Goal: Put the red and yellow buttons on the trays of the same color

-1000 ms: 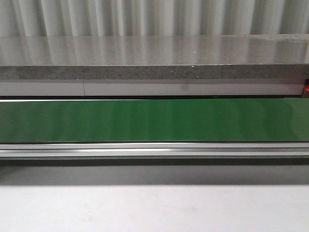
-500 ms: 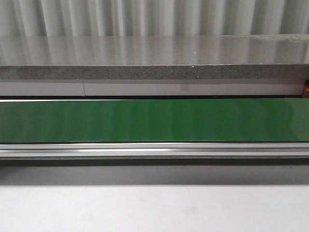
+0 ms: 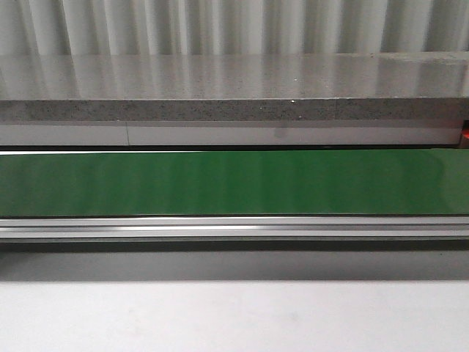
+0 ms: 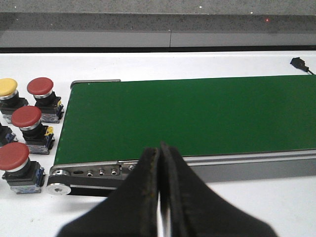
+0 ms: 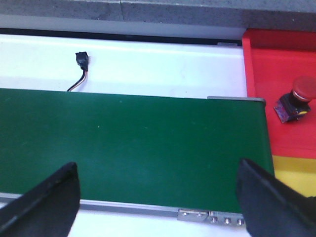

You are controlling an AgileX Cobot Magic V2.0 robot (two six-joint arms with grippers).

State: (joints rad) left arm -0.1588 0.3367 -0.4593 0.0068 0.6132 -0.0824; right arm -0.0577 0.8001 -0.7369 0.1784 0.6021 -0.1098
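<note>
At least five buttons (image 4: 25, 117) beside belt (image 4: 187, 116) end: rigid, smooth domed caps, blocky bases; grip base sides. Left end effector (image 4: 160, 163) closed, empty; right end effector (image 5: 158, 190) wide open, empty.

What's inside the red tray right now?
The red tray holds one red button, standing upright on its base near the frame edge. The tray runs out of the right wrist view, so anything farther in cannot be seen.
</note>
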